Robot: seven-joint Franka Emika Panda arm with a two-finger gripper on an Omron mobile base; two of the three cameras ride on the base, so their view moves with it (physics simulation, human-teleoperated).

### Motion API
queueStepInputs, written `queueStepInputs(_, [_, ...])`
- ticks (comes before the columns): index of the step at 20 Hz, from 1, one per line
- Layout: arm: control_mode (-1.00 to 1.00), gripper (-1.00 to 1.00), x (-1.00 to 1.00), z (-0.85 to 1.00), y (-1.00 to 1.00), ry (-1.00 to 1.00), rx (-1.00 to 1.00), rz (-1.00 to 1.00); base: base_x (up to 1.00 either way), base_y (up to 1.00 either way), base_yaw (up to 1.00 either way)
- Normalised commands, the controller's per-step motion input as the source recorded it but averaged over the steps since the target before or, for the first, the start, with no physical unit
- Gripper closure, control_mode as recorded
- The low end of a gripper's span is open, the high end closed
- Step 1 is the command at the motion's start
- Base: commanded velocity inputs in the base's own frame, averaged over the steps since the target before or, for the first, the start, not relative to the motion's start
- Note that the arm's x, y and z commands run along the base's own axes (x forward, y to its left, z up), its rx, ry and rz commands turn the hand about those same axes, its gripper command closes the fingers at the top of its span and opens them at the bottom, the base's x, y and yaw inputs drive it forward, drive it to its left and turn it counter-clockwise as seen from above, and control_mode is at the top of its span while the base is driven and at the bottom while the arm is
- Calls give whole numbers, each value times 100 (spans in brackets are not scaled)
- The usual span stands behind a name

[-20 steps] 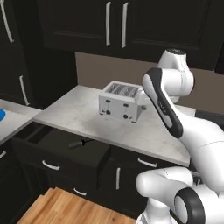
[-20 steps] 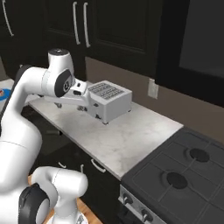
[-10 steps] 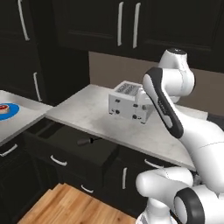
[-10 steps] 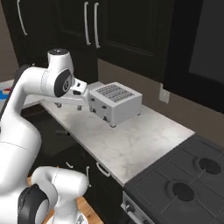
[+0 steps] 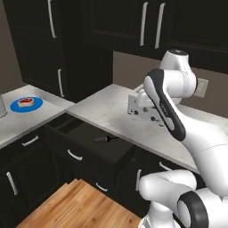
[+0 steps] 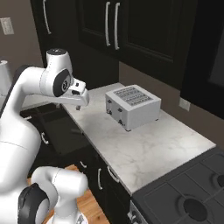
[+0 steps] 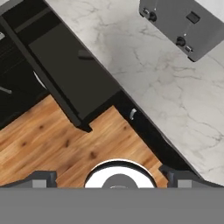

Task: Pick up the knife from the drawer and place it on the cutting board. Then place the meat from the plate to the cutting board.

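The drawer (image 5: 84,136) stands pulled out below the counter, dark inside. The black knife (image 5: 105,139) lies in it and shows as a faint dark shape (image 7: 85,54) in the hand view. On the left counter sits the blue plate (image 5: 17,107) with the red meat (image 5: 27,101) on it. My gripper (image 6: 78,106) hangs open and empty over the floor in front of the counter, short of the drawer (image 7: 65,70) and the toaster. Its fingertips (image 7: 42,178) stand wide apart. The cutting board is out of view.
A silver toaster (image 6: 133,106) stands on the marble counter (image 6: 153,144). Black wall cabinets hang above it. A stovetop (image 6: 188,197) lies at the right end. Smaller black drawers (image 5: 24,144) sit under the plate's counter. Wooden floor (image 7: 39,140) runs in front.
The base has driven, so both base pictures have shifted: the blue plate and the open drawer now show more fully. The arm keeps its pose and the jaws stay open.
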Motion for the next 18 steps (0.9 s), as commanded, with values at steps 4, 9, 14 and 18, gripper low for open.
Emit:
queueStepInputs(4, [100, -100, 0, 0, 0, 0, 0, 0, 55, 0, 0])
queueStepInputs(9, [100, -100, 0, 0, 0, 0, 0, 0, 62, 0, 0])
queueStepInputs(14, [100, -100, 0, 0, 0, 0, 0, 0, 49, 0, 0])
queueStepInputs(18, [100, -100, 0, 0, 0, 0, 0, 0, 36, 0, 0])
